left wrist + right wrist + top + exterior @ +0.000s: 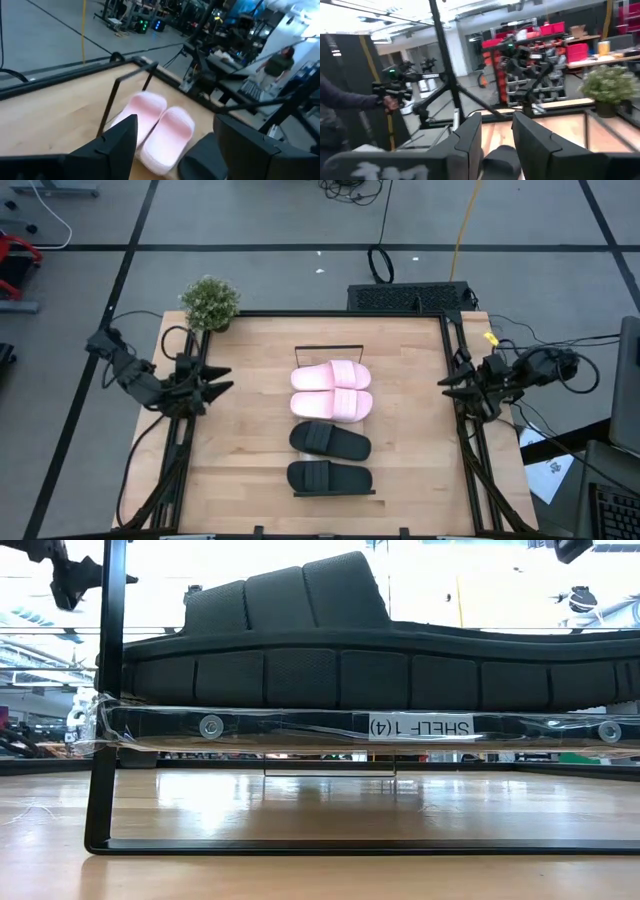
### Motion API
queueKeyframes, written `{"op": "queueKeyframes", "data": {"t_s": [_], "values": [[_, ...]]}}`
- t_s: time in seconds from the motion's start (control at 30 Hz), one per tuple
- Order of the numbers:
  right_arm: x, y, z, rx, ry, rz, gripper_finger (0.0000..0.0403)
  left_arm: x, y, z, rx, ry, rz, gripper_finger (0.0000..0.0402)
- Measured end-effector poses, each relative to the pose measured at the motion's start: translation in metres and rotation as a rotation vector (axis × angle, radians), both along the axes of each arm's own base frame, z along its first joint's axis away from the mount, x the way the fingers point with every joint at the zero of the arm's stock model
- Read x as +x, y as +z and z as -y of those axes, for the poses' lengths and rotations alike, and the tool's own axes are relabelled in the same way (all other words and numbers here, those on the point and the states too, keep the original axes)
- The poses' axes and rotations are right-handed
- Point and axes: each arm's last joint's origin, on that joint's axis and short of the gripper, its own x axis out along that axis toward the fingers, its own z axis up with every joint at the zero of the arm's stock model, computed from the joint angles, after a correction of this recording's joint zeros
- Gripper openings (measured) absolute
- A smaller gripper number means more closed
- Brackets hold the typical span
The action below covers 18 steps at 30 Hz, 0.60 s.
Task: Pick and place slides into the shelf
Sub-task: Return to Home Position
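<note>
- Nearest, at 6 o'clock on the shelf (335,493), lie two black slides (330,477); behind them, toward 12, two pink slides (331,377), each lengthwise from 9 to 3.
- The left gripper (228,379), fingers apart, stands at their 9 o'clock; the right gripper (443,386), fingers slightly apart, at 3, equally near.
- I judge nothing remains to pick.

The left arm (140,382) is sitting folded and raised at 9 o'clock in the high view, with its wrist pointing toward 3 o'clock. The left gripper (224,379) is holding nothing, its fingers (117,142) standing wide apart. The right arm (530,366) is sitting folded at 3 o'clock, pointing toward 9 o'clock. The right gripper (446,383) is holding nothing, its fingers (470,137) standing narrowly parted.
</note>
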Motion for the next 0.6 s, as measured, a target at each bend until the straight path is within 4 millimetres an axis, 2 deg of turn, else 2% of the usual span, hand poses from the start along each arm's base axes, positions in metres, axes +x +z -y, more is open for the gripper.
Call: {"op": "queueKeyframes", "data": {"t_s": [0.1, 0.27, 0.5, 0.6], "values": [[0.002, -0.015, -0.002, 0.007, 0.04, 0.032, 0.01, 0.0, -0.012, 0.0, -0.023, -0.004, 0.009, 0.0255], [0.007, -0.037, -0.005, 0.023, 0.067, 0.072, 0.01, 0.013, -0.039, 0.012, -0.071, -0.054, 0.049, 0.0255], [0.001, -0.046, -0.002, 0.015, 0.061, 0.004, 0.01, 0.019, -0.065, 0.015, -0.059, -0.074, 0.071, 0.0255], [0.001, -0.045, 0.0, 0.005, -0.009, 0.011, 0.01, 0.018, -0.069, 0.011, -0.041, -0.053, 0.066, 0.0255]]}}
